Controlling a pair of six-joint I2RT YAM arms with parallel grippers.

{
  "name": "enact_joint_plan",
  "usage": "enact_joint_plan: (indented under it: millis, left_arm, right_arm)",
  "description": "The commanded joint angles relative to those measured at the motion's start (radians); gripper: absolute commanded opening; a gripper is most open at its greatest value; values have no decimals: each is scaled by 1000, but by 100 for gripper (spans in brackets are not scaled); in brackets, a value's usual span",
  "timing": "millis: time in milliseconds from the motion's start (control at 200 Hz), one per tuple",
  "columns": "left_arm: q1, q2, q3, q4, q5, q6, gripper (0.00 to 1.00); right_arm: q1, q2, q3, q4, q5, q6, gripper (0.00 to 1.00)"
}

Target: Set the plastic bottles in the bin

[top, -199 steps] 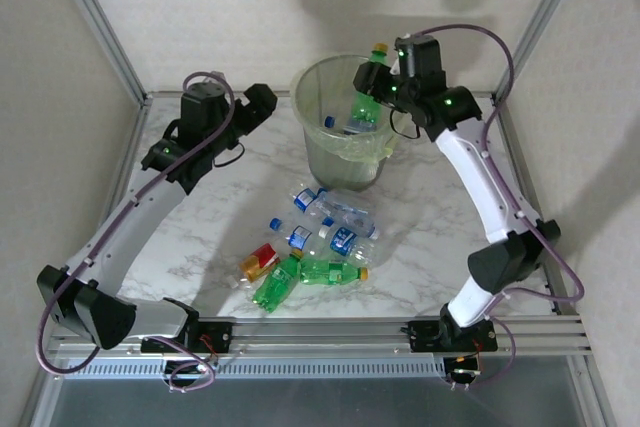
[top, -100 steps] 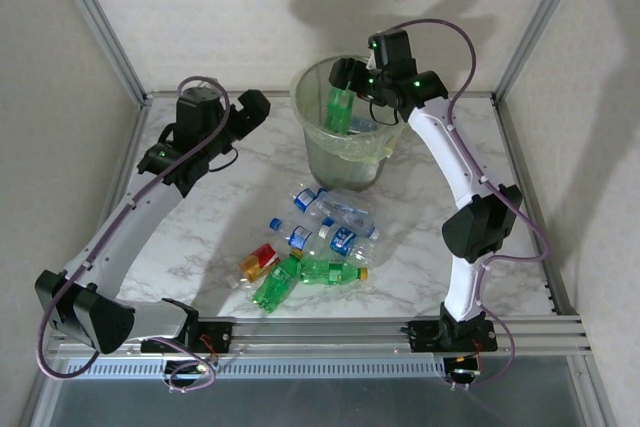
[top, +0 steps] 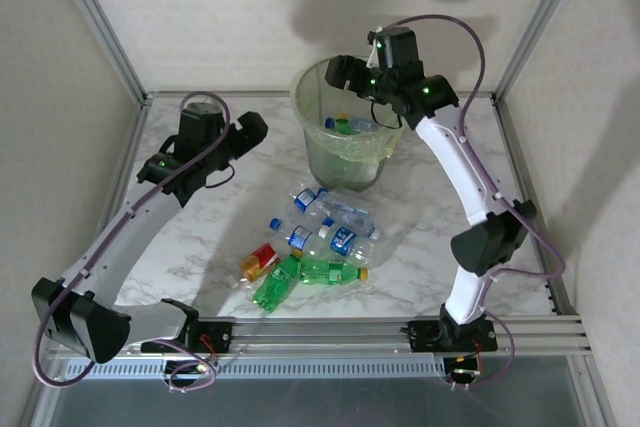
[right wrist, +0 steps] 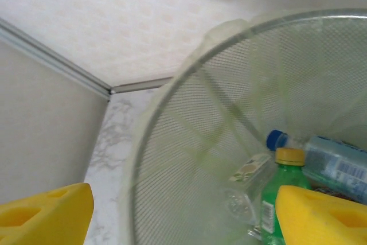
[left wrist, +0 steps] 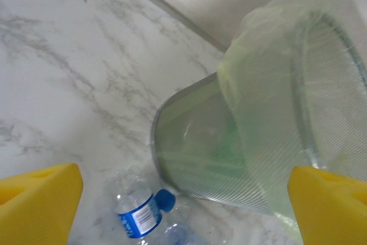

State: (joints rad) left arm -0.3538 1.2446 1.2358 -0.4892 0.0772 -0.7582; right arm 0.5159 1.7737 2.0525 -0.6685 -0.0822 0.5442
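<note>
Right wrist, green bottle (right wrist: 268, 213) inside bin (right wrist: 172, 142), below spread right claw (right wrist: 183, 215)

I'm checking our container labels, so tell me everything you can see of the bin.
The bin is a round, tapered bucket of translucent, finely meshed grey material, wider at the mouth, with a pale yellow-green liner folded over its rim. It stands upright on the marble table, at the far middle. Inside lie a green bottle with a yellow cap and a clear blue-labelled bottle. The right gripper hangs open over its mouth. A blue-capped bottle lies by its base; contact is unclear.
</note>
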Motion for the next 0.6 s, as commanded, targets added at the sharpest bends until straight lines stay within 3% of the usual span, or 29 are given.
enact_joint_plan:
  millis: [0,320,491,596]
  left_arm:
    - [-22,-56,-43,-87,-41,11,91]
    - [-166,-125,-181,-291,-96,-71,88]
    - [-310,-90,-231,-362,-88,-99,86]
    - [-393,-79,-238,-396,-105,-119,86]
  right_arm:
    - [39,-102,-61,67,-11,-52,83]
    - [91,-334,-329,96,40,-83,83]
    - [93,-494,-536,136,92,-30,86]
    - [93,-515,-580,142,96,-14,87]
